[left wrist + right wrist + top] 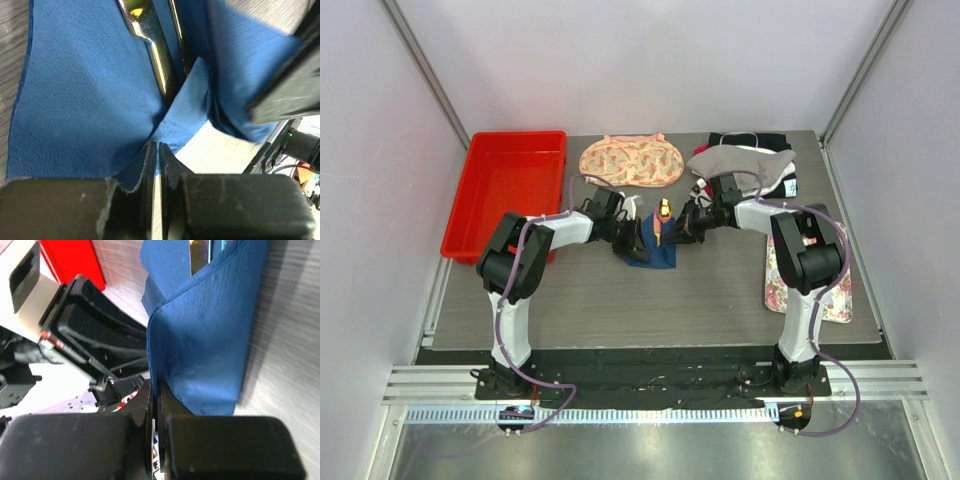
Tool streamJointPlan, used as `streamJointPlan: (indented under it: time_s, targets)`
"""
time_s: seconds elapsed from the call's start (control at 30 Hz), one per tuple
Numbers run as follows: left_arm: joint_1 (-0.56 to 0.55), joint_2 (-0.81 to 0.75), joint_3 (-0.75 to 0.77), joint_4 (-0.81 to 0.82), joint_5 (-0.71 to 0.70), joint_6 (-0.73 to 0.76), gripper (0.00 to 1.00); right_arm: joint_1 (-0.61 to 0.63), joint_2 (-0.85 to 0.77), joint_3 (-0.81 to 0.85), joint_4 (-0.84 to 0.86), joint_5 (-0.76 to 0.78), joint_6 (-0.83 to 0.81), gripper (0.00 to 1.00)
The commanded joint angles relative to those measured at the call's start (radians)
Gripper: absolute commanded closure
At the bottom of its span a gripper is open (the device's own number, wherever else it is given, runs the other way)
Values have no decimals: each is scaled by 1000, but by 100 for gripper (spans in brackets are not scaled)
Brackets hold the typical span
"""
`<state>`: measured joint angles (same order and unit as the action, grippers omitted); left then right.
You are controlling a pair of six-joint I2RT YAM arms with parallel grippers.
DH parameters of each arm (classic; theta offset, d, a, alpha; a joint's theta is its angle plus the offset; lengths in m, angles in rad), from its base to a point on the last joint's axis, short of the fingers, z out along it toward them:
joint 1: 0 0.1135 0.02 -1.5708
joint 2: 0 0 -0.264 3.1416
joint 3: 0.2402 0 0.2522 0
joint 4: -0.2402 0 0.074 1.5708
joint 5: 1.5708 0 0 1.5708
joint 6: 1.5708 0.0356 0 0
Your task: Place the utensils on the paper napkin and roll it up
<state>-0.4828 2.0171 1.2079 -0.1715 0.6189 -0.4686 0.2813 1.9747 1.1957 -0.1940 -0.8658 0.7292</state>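
While both arms meet at the centre of the top view, the paper napkin (655,256) sits bunched on the table (620,300) between them, right of the red tray (505,185). The left gripper (158,148) is clenched on a fold of the blue sheet at the bottom of its wrist view. The right gripper (154,386) is pinched tight on the napkin's edge. The utensils (150,45) lie on the napkin between its raised folds, a yellowish end poking out at the top.

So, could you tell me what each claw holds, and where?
Both pinch the paper napkin: left claw at one folded edge, right claw at another edge.
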Motion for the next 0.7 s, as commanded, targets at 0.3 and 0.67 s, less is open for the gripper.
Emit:
streamJointPlan:
  time_s: [0.3,0.67]
  targets:
    - [6,23,5,1,-41,18,89,58,119,36,218,5,171,99]
    - [64,-142,-116,104,44,-62,80,65,159,8,226,45,197,79]
